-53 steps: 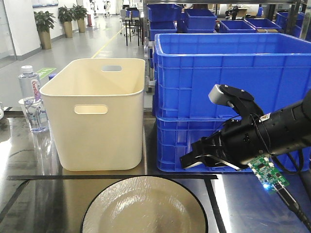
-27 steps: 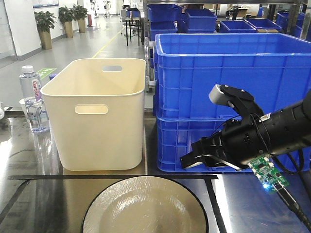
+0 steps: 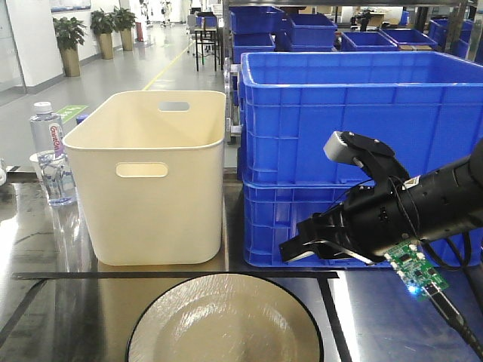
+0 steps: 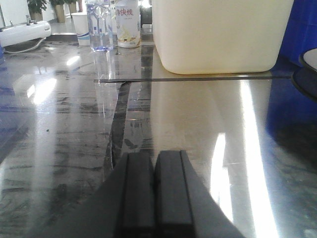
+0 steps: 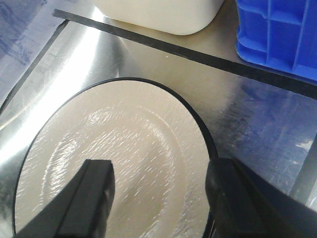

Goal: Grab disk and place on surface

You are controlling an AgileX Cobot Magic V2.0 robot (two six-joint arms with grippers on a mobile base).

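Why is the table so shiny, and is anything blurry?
Left wrist view: the dark tabletop mirrors bright light streaks, and the shut left gripper looks soft up close. Right wrist view: glare runs beside the plate; the right gripper fingers blur. Front view: sharp, evenly lit.

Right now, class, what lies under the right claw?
The disk, cream with a black rim, lies on the surface under the open right claw; its fingers cover the disk's near edge.
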